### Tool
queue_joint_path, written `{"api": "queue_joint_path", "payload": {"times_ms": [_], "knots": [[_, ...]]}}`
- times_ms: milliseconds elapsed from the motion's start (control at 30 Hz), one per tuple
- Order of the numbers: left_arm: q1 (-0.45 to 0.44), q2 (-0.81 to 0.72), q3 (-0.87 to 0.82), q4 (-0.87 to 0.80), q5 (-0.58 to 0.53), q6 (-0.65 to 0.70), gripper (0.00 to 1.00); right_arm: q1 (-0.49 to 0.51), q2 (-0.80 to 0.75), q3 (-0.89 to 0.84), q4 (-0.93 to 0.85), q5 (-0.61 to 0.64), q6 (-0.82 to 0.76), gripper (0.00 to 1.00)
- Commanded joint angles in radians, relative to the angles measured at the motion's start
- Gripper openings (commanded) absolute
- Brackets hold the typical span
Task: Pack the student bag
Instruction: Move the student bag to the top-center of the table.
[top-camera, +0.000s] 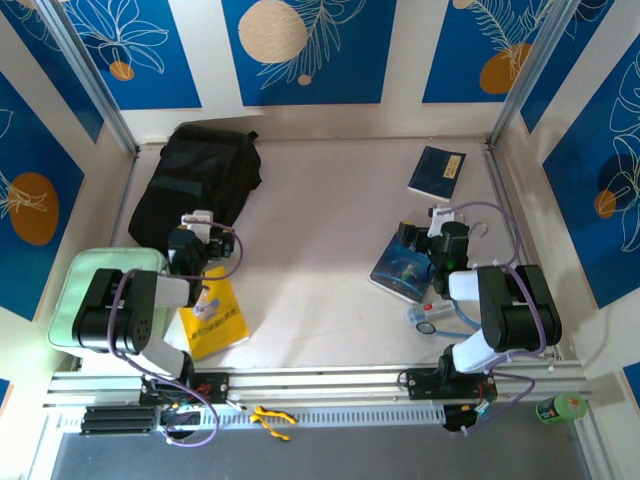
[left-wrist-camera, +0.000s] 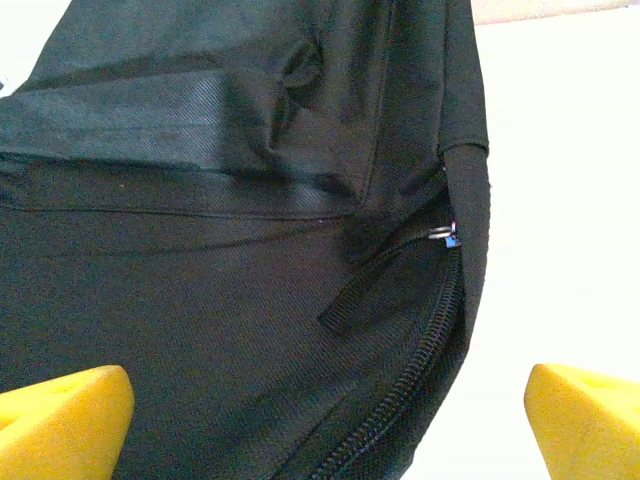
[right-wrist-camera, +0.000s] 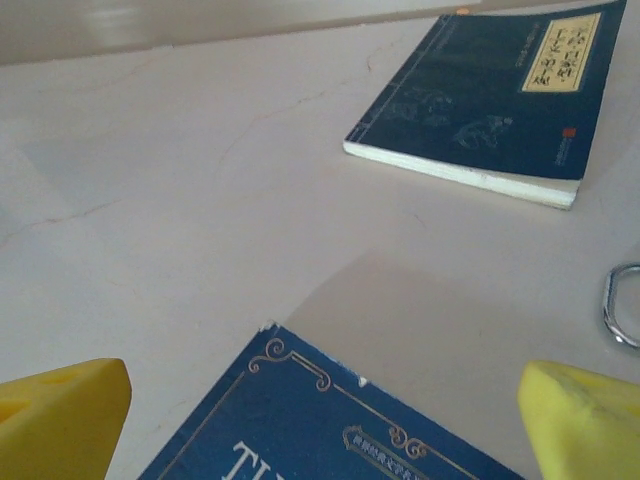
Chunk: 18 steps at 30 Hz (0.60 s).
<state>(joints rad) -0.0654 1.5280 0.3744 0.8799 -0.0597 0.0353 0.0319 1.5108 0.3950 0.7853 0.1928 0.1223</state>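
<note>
The student bag (top-camera: 195, 185), a black backpack, lies slumped at the far left of the table. My left gripper (top-camera: 200, 222) hangs open at its near edge, and in the left wrist view the bag's fabric (left-wrist-camera: 200, 280) and its zip (left-wrist-camera: 420, 370) lie between the yellow fingertips (left-wrist-camera: 70, 410), untouched. A blue book (top-camera: 400, 268) lies at the right under my right gripper (top-camera: 440, 218), which is open above the book's far corner (right-wrist-camera: 330, 430). A darker blue book (top-camera: 437, 172) lies beyond it. A yellow book (top-camera: 215, 315) rests by the left arm.
A pale green pad (top-camera: 90, 290) sits at the near left edge. Pens and a small ring (top-camera: 425, 318) lie beside the right arm, and a metal ring (right-wrist-camera: 620, 305) lies right of the blue book. Walls close in the back and both sides.
</note>
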Motion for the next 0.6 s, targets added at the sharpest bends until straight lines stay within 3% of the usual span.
{"api": "queue_joint_path", "payload": {"times_ms": [0,167,333,567], "knots": [[0.001,-0.082,0.013,-0.058,-0.015,0.003,1.0,0.034,-0.09,0.067,-0.13,0.061,-0.042,0.99],[-0.001,-0.236,0.06,-0.246,-0.027,-0.023,1.0,0.088,-0.197,0.179,-0.405,0.133,0.011,0.99],[0.0,-0.364,0.178,-0.507,-0.066,-0.216,1.0,0.16,-0.217,0.333,-0.728,0.129,0.247,0.99],[0.001,-0.275,0.429,-0.769,0.108,-0.378,1.0,0.308,-0.116,0.565,-1.018,0.079,0.371,0.99]]}}
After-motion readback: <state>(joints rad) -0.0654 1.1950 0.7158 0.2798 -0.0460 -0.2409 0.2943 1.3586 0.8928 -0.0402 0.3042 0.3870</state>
